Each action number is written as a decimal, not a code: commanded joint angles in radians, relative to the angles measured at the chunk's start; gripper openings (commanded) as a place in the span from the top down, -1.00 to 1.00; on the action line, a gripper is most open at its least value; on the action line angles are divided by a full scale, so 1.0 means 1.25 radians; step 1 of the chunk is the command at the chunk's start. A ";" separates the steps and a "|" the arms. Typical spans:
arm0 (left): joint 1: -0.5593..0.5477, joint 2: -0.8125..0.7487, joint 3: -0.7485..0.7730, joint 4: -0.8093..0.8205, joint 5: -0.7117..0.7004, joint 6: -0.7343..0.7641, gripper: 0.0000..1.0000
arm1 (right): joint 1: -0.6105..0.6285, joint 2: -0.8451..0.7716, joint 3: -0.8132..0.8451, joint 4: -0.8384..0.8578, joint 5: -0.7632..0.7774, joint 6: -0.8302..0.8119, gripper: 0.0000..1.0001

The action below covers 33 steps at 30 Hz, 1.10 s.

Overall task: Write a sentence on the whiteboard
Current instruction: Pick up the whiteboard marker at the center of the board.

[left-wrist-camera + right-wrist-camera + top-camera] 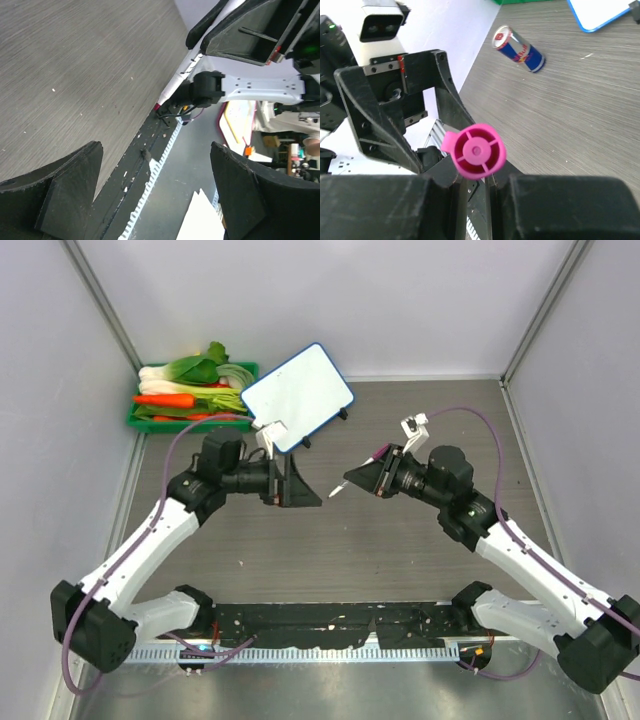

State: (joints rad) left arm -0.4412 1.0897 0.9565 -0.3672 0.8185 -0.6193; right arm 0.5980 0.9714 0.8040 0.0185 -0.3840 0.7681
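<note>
The whiteboard (298, 396) lies at the back of the table, turned at an angle, its face plain white inside a blue rim; one corner (600, 12) shows in the right wrist view. The sentence is not in view. My right gripper (352, 482) is shut on a white marker with a pink end (476, 151), and the marker's tip (333, 492) points left and down. The left wrist view shows that marker's white body (176, 81). My left gripper (308, 492) hangs just left of the tip, below the board. Its fingers (75, 175) stand wide apart, open and empty.
A green tray (243, 369) of vegetables sits at the back left beside the board. A blue and silver drink can (519, 48) stands upright on the table. A black strip (330, 625) runs along the table's near edge between the arm bases.
</note>
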 commanded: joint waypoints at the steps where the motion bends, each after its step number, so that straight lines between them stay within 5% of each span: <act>1: -0.076 0.058 0.096 -0.064 -0.162 0.043 -0.79 | -0.003 -0.022 -0.031 0.032 0.089 0.042 0.97; 4: -0.091 0.050 0.104 -0.103 -0.266 0.023 -0.77 | -0.011 -0.025 -0.034 0.029 0.107 0.023 0.97; 7: -0.094 -0.061 0.024 -0.089 -0.411 -0.051 -0.99 | -0.017 -0.018 -0.026 0.006 0.123 -0.009 0.97; 14: -0.095 -0.164 -0.073 -0.114 -0.703 -0.188 -0.99 | -0.076 0.031 0.026 -0.049 0.101 -0.060 0.97; 17: -0.095 -0.078 -0.011 -0.163 -0.796 -0.206 -0.99 | -0.132 0.032 0.015 -0.055 0.073 -0.055 0.97; 33: -0.090 0.610 0.486 -0.229 -0.814 -0.139 -0.99 | -0.287 0.089 -0.049 -0.020 -0.029 -0.056 0.97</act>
State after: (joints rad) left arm -0.5560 1.7260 1.4200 -0.6273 -0.1616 -0.8188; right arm 0.2646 1.0664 0.7444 -0.0540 -0.3744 0.7151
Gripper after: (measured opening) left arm 0.994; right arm 0.182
